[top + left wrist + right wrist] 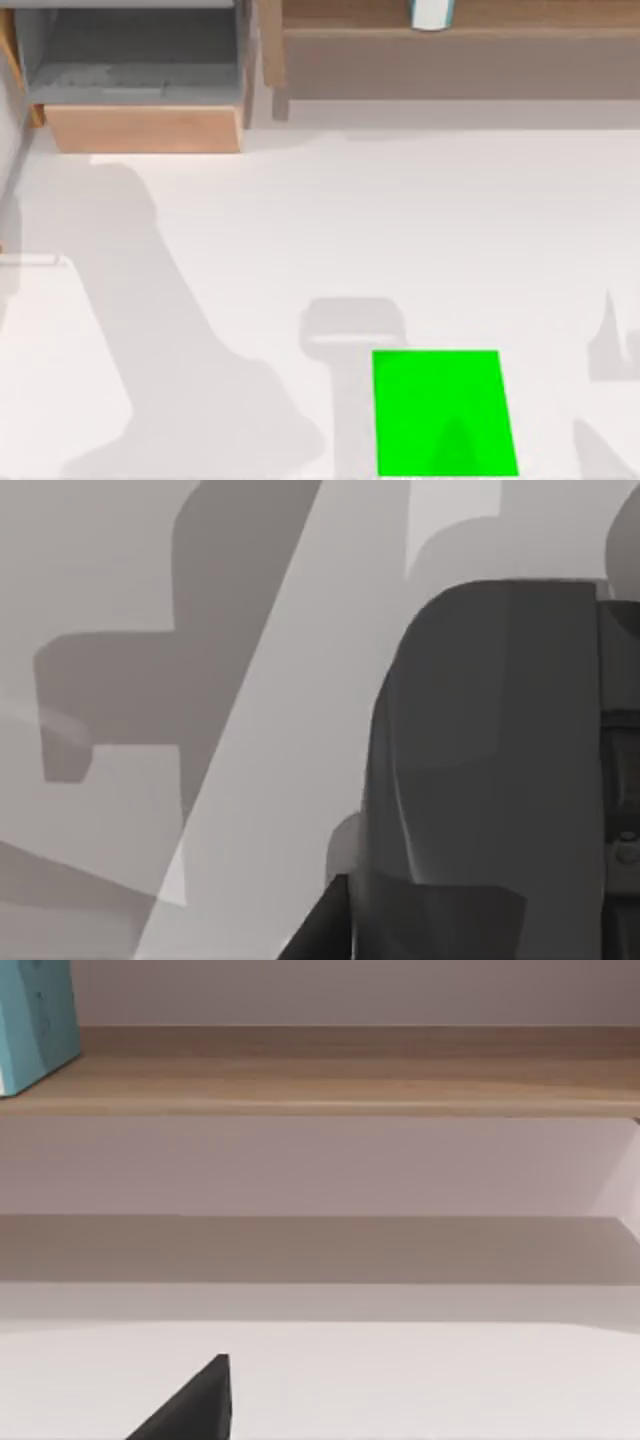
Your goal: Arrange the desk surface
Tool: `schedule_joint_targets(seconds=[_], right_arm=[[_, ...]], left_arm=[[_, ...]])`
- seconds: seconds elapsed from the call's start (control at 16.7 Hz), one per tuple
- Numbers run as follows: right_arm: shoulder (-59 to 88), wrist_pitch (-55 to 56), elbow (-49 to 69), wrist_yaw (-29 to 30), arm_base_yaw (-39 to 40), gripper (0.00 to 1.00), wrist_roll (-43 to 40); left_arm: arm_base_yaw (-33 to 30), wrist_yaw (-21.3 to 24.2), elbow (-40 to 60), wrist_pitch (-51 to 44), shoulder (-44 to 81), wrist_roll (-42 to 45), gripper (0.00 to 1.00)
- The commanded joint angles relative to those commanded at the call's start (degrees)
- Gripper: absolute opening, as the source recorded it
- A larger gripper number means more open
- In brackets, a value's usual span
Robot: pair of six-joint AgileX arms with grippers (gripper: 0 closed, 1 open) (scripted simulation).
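Observation:
The desk surface (330,230) is a wide matte white tabletop with arm shadows falling across its left and front parts. In the left wrist view, a dark bulky part of my left gripper (490,780) stands close over the white desk surface (280,730). In the right wrist view, a dark tip of my right gripper (195,1405) pokes in above the white desk surface (420,1380), facing the wooden shelf (330,1070).
A bright green rectangle (443,412) lies flat at the front, right of centre. At the back left a grey compartment stands open above a wooden front. The brown shelf unit (450,45) runs along the back right, with a teal box (432,13) on it.

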Motion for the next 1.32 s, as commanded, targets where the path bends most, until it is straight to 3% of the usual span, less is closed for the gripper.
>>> schedule_joint_targets(seconds=[0.24, 0.3, 0.9, 1.32], right_arm=[[0.0, 0.0, 0.0, 0.0, 0.0, 1.00, 0.0], [0.0, 0.0, 0.0, 0.0, 0.0, 1.00, 0.0], [0.0, 0.0, 0.0, 0.0, 0.0, 1.00, 0.0], [0.0, 0.0, 0.0, 0.0, 0.0, 1.00, 0.0]], left_arm=[[0.0, 0.0, 0.0, 0.0, 0.0, 0.0, 0.02], [0.0, 0.0, 0.0, 0.0, 0.0, 0.0, 0.00], [0.2, -0.2, 0.3, -0.1, -0.7, -0.1, 0.00], [-2.4, -3.5, -0.2, -3.6, -13.2, -6.7, 0.00]])
